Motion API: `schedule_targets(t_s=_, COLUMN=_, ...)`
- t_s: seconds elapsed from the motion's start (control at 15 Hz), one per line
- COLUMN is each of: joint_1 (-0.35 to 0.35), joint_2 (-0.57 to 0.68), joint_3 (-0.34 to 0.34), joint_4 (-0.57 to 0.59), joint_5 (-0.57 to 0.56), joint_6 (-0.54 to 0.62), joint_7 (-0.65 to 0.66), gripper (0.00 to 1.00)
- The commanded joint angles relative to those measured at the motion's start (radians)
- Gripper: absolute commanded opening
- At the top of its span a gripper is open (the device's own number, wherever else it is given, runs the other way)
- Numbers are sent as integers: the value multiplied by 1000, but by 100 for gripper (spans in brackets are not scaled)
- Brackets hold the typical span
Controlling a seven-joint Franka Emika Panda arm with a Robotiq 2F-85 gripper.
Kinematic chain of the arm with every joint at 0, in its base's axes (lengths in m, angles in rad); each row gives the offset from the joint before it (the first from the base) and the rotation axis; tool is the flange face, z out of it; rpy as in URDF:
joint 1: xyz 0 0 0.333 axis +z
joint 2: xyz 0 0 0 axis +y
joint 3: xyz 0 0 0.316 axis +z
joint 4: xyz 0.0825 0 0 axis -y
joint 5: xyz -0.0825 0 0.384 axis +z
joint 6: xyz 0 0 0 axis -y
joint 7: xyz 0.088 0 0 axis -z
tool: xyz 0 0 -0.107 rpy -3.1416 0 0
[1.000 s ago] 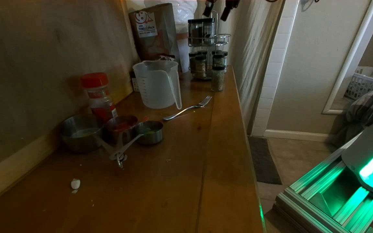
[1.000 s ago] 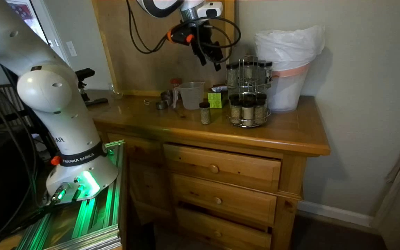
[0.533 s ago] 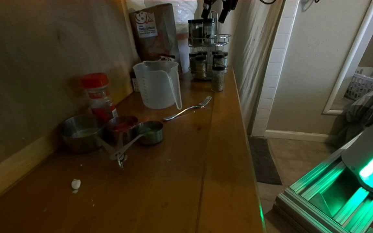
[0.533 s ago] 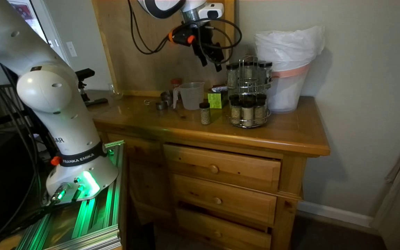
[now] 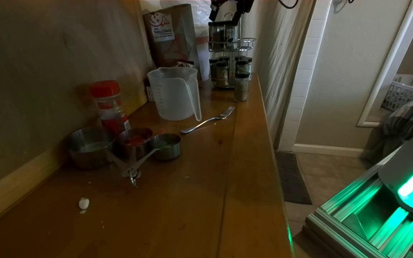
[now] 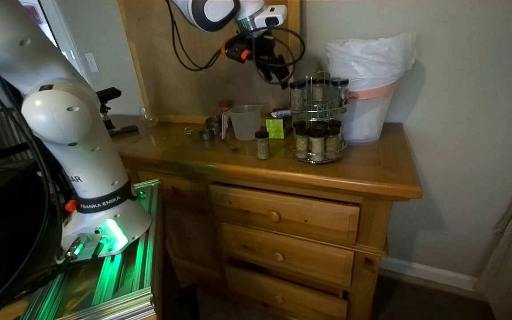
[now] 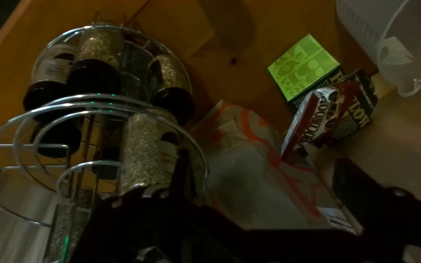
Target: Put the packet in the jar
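The packet (image 7: pixel 314 118) is small and reddish-brown with chocolate-snack lettering. It lies tilted against a dark box with a green end (image 7: pixel 303 67) in the wrist view. Only its top shows in the exterior views (image 5: pixel 185 63) (image 6: pixel 281 114), partly hidden behind the jar in one of them. The jar is a translucent measuring jug (image 5: pixel 174 96), upright on the wooden top; it also shows in an exterior view (image 6: pixel 246 123) and in the wrist view (image 7: pixel 369 25). My gripper (image 7: pixel 263 160) is open and empty, high above the counter near the spice rack, also in both exterior views (image 5: pixel 223 20) (image 6: pixel 283 82).
A wire spice rack (image 6: pixel 318 109) with several bottles stands close to the gripper. A tall brown paper bag (image 5: pixel 172 43) stands beside the packet. A loose spice bottle (image 5: pixel 241 87), a fork (image 5: pixel 208 122), metal cups (image 5: pixel 167 147) and a red-capped bottle (image 5: pixel 111 107) are around the jar.
My gripper has shifted toward the back board and tilted, moving left in an exterior view with the jar nearest. The packet, jar and other objects have not moved.
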Motion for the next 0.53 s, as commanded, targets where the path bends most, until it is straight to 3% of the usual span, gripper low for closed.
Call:
schedule_targets(t_s=0.0, joint_1=16, joint_2=138, joint_3=44, joint_4=96, joint_5=48, joint_6=31, joint_7=48, gripper=100)
schedule_targets(t_s=0.2, joint_1=7, joint_2=250, joint_3=81, joint_4=168, joint_5=43, joint_6=79, joint_7=98, gripper=100)
schedule_targets(t_s=0.4, joint_1=-11, joint_2=388, joint_3=116, joint_4=236, joint_5=-53, joint_6=203, joint_7=236, gripper=100)
schedule_targets(t_s=0.47, joint_1=-9, joint_2=276, joint_3=108, joint_4=162, joint_5=-5, joint_6=141, joint_7=160, gripper=100)
